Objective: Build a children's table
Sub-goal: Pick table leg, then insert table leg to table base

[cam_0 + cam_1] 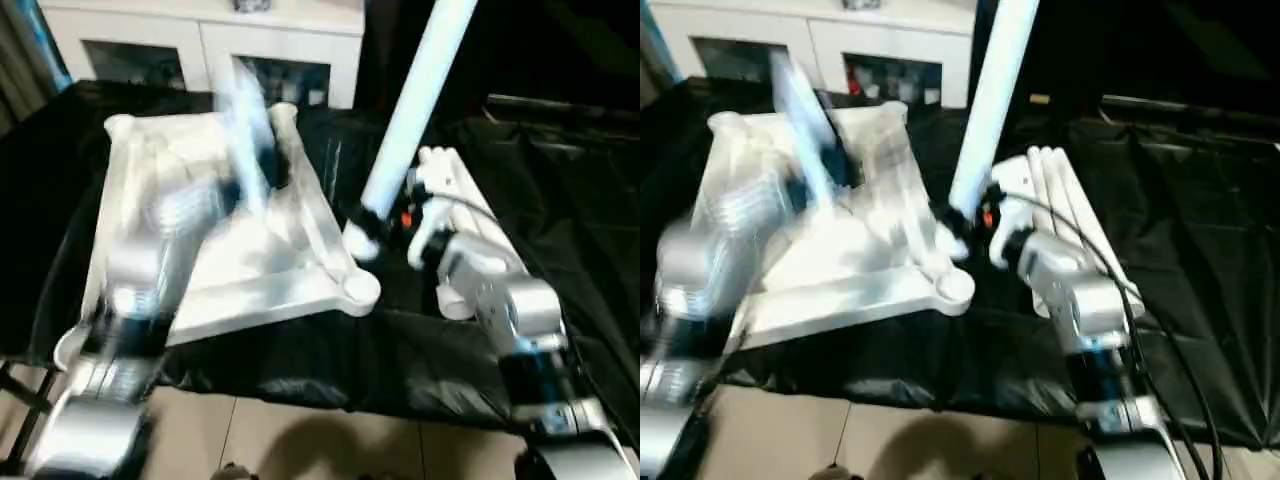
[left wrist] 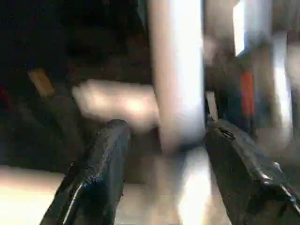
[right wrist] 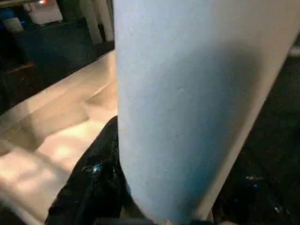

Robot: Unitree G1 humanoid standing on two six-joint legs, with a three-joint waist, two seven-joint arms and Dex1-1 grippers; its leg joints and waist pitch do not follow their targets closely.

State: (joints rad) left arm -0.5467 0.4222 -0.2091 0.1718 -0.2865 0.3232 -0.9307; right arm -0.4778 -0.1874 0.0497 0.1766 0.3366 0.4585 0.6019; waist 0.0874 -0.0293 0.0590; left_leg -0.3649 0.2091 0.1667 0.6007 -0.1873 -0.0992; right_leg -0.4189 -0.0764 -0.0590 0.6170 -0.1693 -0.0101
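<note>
Tabletop [image 1: 250,270], white and flipped with its ribbed side up, lies on a black cloth [image 1: 560,200] over the work table, on the robot's left side. It has round sockets at its corners, and the near corner socket [image 1: 358,288] faces the right arm. The right gripper [image 1: 385,222] is closed around the lower end of 1 long white leg [image 1: 415,110]. That leg stands almost upright, tilted a bit away, with its bottom end just beside the near corner socket. More white legs [image 1: 1065,200] lie side by side on the cloth, right of the tabletop and under the right arm. The left gripper [image 2: 161,154] has its 2 black fingers [image 2: 101,168] spread apart, holding nothing, with a white leg seen between them. The left arm [image 1: 130,290] reaches over the tabletop. A white cabinet [image 1: 200,40] with glass doors stands behind the table.
</note>
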